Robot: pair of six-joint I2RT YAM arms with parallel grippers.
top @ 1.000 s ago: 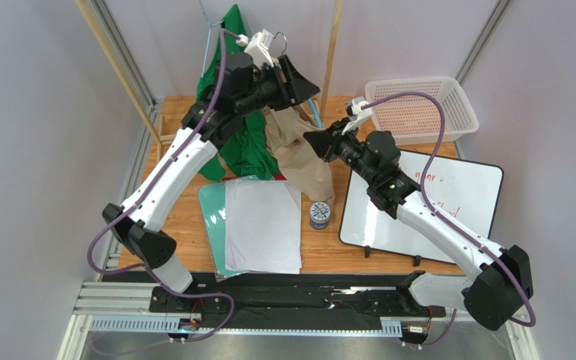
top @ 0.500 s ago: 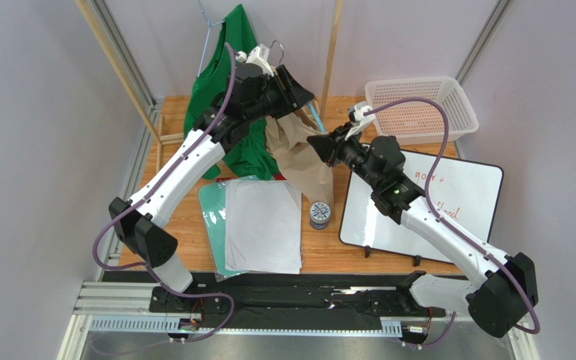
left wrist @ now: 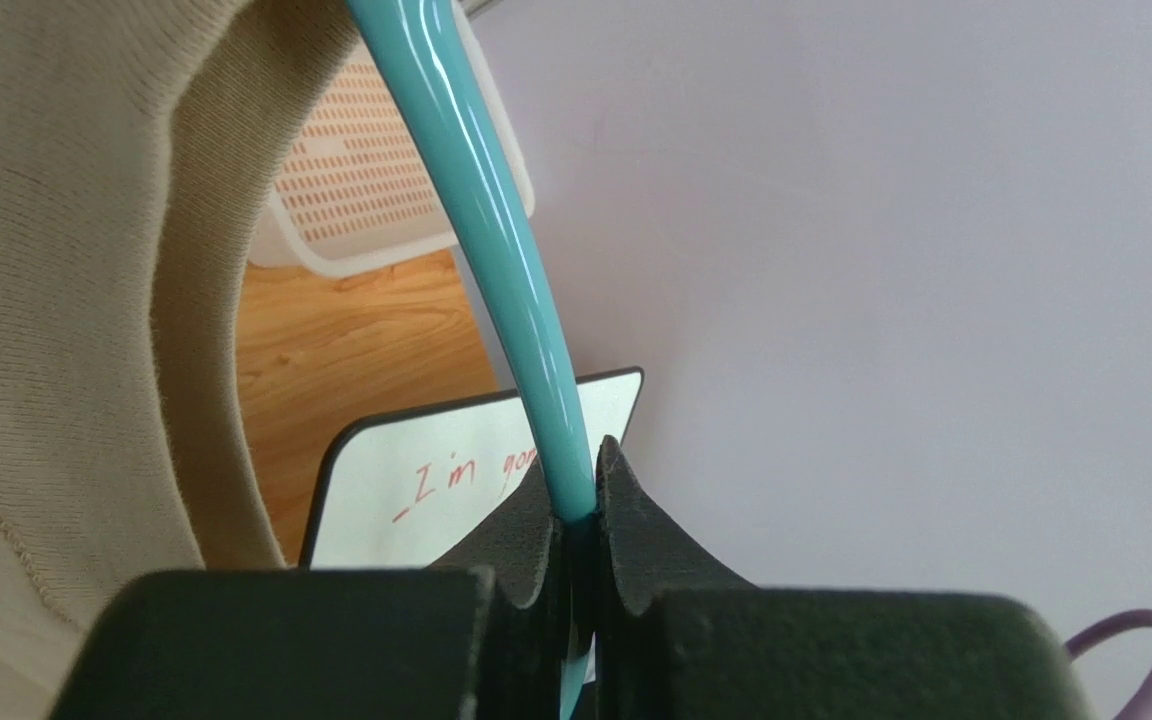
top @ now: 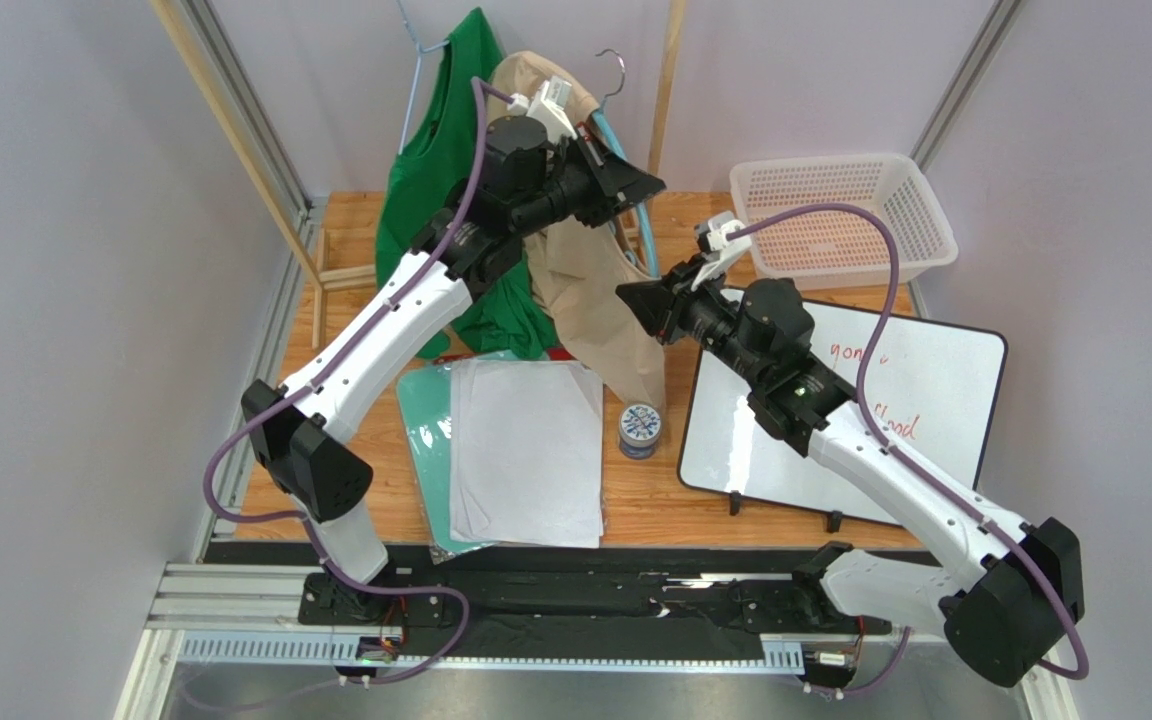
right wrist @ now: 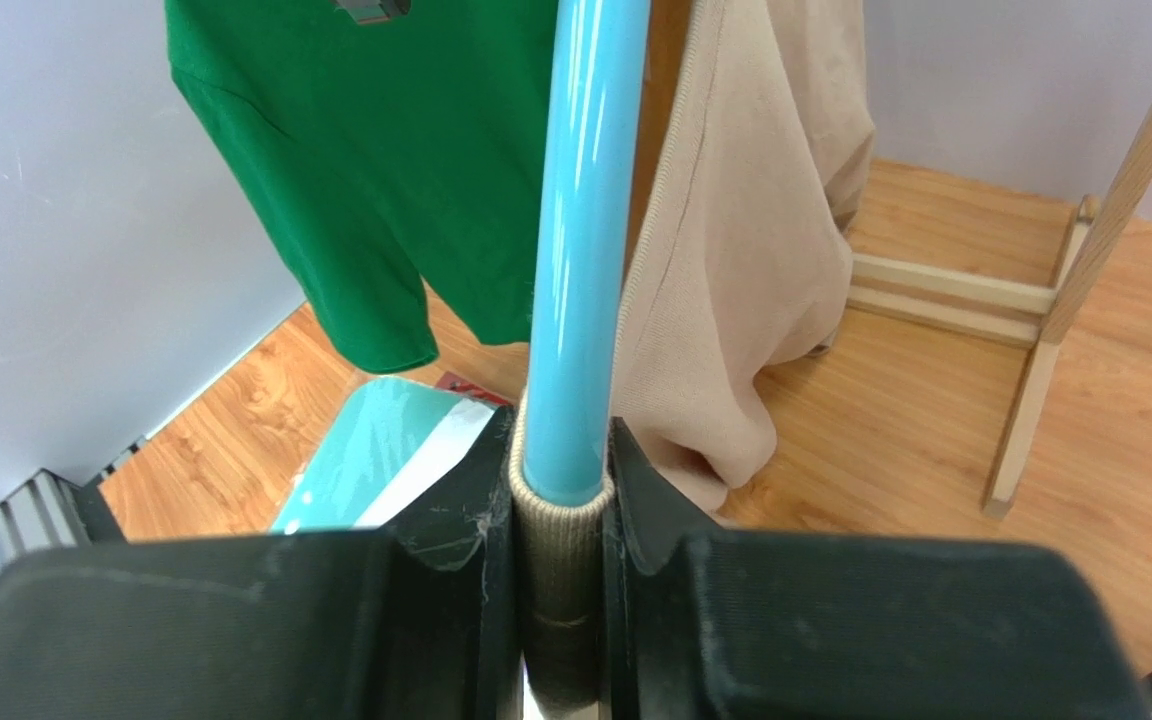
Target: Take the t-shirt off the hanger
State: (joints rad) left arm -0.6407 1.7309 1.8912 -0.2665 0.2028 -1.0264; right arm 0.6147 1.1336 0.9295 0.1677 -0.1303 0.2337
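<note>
A beige t-shirt point(top: 597, 300) hangs on a teal hanger point(top: 632, 228) whose metal hook point(top: 612, 68) points up at the back. My left gripper point(top: 624, 180) is shut on the hanger's thin teal bar point(left wrist: 500, 255), pinched between the fingertips point(left wrist: 578, 503), with the t-shirt's fabric point(left wrist: 71, 300) just to the left. Lower down, my right gripper point(top: 639, 300) is shut on the t-shirt's ribbed beige edge point(right wrist: 560, 525), which wraps the teal bar point(right wrist: 582, 240) right at the jaws. The rest of the t-shirt point(right wrist: 755, 255) droops behind.
A green shirt point(top: 455, 180) hangs left of the beige one on a wooden rack point(top: 668, 105). A white basket point(top: 838, 218) sits at the back right, a whiteboard point(top: 853, 405) in front of it. Papers point(top: 522, 450) and a small roll point(top: 638, 429) lie mid-table.
My left gripper has shut on the hanger bar and moved to the right. The hanger and the beige t-shirt's top have risen. The right arm has shifted slightly.
</note>
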